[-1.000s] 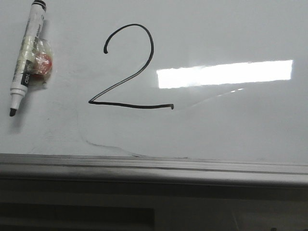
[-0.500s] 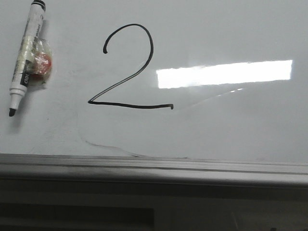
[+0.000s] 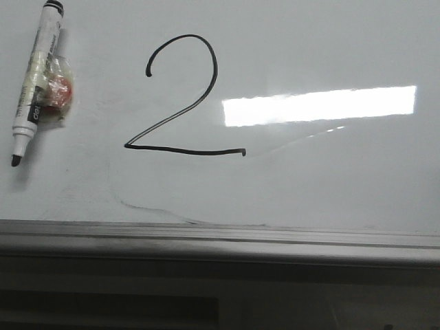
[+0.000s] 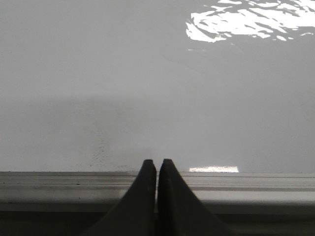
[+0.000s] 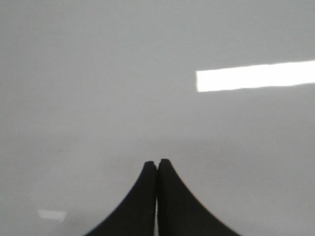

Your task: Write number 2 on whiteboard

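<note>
A large black number 2 (image 3: 180, 96) is drawn on the glossy whiteboard (image 3: 330, 179) in the front view, left of centre. An uncapped white marker (image 3: 36, 75) lies on the board at the far left, tip pointing toward the rail, with a small red and clear lump (image 3: 58, 93) stuck beside its barrel. Neither gripper shows in the front view. My left gripper (image 4: 157, 162) is shut and empty, its tips over the board's grey rail (image 4: 256, 181). Over bare whiteboard (image 5: 98, 88), my right gripper (image 5: 157, 162) is shut with nothing in it.
A grey metal rail (image 3: 220, 237) runs along the board's lower edge, with a dark ledge (image 3: 110, 302) below it. A bright strip of light (image 3: 320, 105) reflects right of the digit. Faint grey smear curves (image 3: 158, 210) cross the lower board.
The whole front picture has slid a few pixels to the left. The marker and the digit keep their places relative to each other.
</note>
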Action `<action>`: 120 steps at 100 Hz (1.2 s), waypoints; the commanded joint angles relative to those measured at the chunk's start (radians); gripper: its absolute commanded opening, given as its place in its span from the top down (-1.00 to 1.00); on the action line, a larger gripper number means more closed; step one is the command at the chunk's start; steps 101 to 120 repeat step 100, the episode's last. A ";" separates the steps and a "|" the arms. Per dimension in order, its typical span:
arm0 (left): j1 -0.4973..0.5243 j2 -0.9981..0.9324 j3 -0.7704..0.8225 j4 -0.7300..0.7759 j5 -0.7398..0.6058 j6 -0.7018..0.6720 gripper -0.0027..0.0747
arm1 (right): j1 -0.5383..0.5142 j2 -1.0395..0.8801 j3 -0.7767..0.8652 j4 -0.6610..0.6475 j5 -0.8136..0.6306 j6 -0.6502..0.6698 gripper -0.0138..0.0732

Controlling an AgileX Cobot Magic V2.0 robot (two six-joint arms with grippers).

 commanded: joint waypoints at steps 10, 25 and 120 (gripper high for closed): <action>0.002 -0.027 0.028 0.004 -0.049 -0.012 0.98 | -0.168 -0.078 0.013 0.010 0.000 0.001 0.81; 0.002 -0.027 0.028 0.004 -0.049 -0.012 0.98 | -0.239 -0.188 0.057 0.000 0.151 0.001 0.81; 0.002 -0.025 0.028 0.004 -0.052 -0.012 0.98 | -0.246 -0.183 0.057 -0.014 0.326 0.001 0.81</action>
